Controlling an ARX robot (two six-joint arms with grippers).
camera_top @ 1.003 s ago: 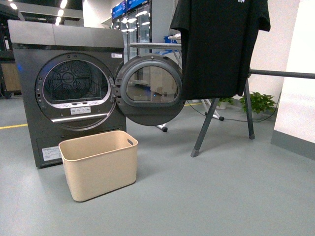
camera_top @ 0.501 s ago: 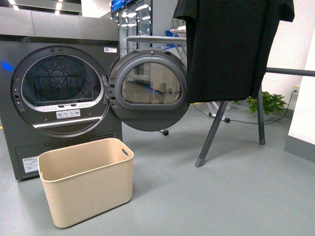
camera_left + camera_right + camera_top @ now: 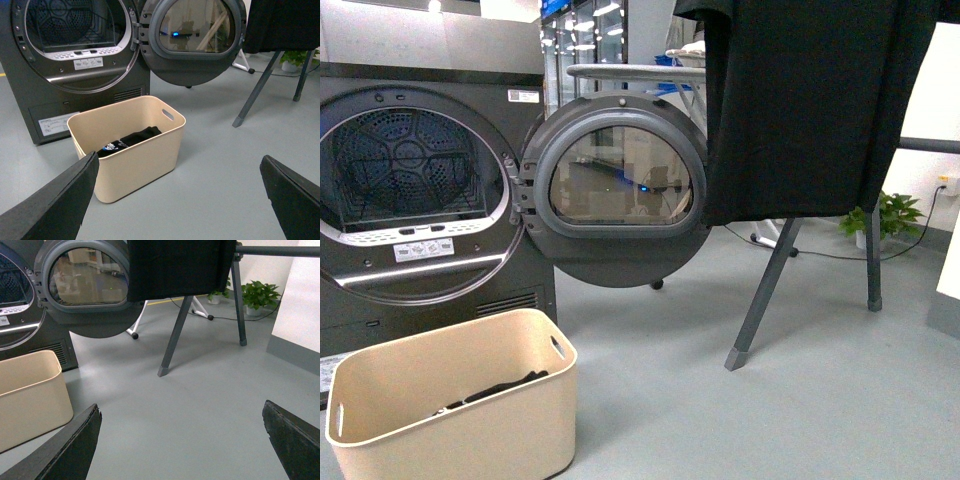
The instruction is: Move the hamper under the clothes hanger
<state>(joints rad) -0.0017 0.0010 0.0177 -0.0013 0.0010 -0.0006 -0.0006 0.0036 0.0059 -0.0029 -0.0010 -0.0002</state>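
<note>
The beige hamper (image 3: pixel 510 425) stands on the grey floor at the lower left of the front view, in front of the dryer, with dark clothing inside. It also shows in the left wrist view (image 3: pixel 145 152) and the right wrist view (image 3: pixel 30 400). The clothes hanger (image 3: pixel 765 305) stands at the right, a grey angled leg and a horizontal bar, apart from the hamper. It also shows in the right wrist view (image 3: pixel 175 340). My left gripper (image 3: pixel 180 172) is open and empty, short of the hamper. My right gripper (image 3: pixel 182 412) is open and empty above bare floor.
A dark grey dryer (image 3: pixel 420 190) stands behind the hamper with its round door (image 3: pixel 615 190) swung open to the right. A black T-shirt (image 3: pixel 810 110) hangs on the rack. A potted plant (image 3: pixel 895 215) and a cable lie behind the rack. A white wall (image 3: pixel 300 305) is at the right.
The front view has moved closer to the dryer and hamper. The hamper now sits lower and further left in view, and the clothing inside shows.
</note>
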